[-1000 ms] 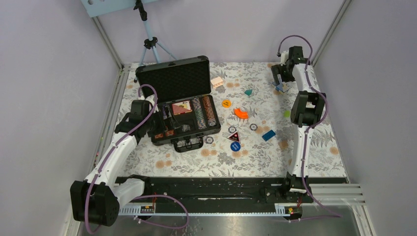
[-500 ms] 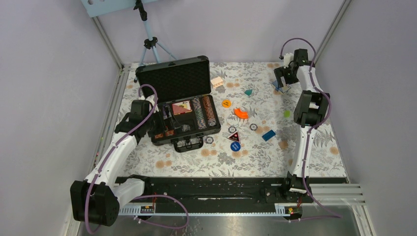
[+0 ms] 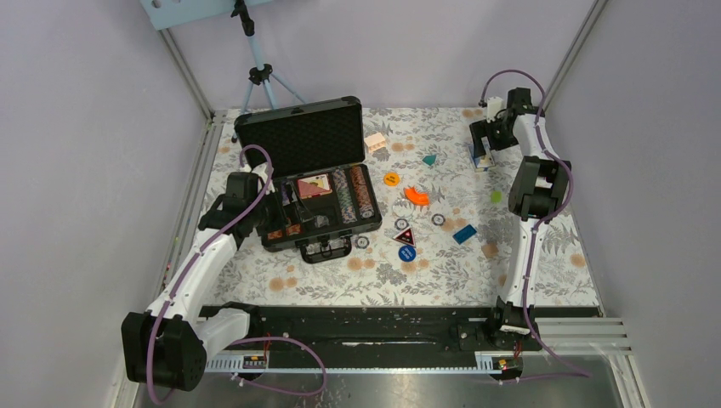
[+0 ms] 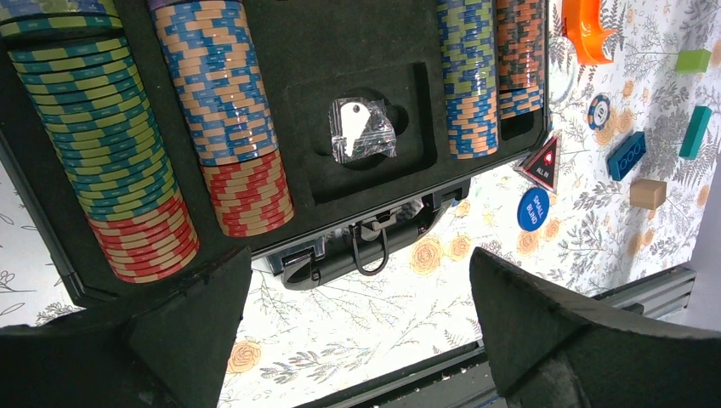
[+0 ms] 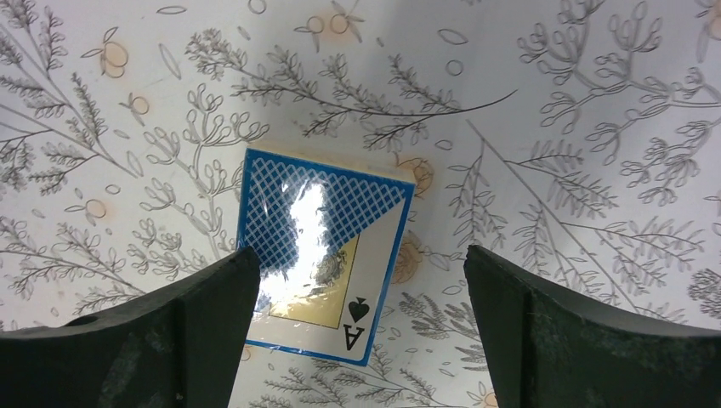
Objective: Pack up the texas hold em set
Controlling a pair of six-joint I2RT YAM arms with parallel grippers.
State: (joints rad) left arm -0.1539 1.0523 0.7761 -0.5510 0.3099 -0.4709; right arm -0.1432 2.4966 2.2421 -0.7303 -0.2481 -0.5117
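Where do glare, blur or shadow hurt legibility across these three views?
Right wrist: a white glare patch on the card deck blots out part of its blue lattice. Left wrist: the small plastic bag glints, while the poker chips stay sharp. Top external: even light, soft shadows, but the loose discs by the case are too small to read.

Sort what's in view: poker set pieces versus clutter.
Belongs: open briefcase, chip rows, blue card deck, Small Blind disc, All In triangle, loose chips.
Clutter: orange curved block, teal blocks, green block, tan block.
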